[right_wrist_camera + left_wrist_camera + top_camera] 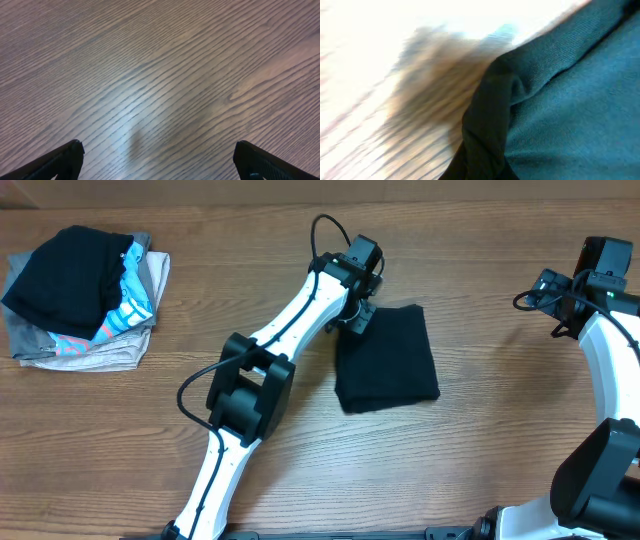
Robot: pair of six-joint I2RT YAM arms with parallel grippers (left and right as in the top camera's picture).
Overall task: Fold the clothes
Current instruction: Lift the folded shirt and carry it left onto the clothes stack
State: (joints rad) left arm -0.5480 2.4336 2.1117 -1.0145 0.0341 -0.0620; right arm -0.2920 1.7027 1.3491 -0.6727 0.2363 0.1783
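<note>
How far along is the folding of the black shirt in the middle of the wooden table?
Done: the black soft-fabric T-shirt already lies as a compact rectangle. In hand: the left gripper is shut at its far-left corner, apparently pinching the fabric edge. The right gripper hangs open over bare wooden table. Left: probably a final fold or moving it to the pile of folded garments.

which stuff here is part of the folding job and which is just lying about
In the job:
- black shirt, already folded into a square
- left claw, shut on the shirt's corner
- right claw, open over the bare table, holding nothing

Just lying about:
- pile of clothes, black, turquoise and grey, at the far left
</note>
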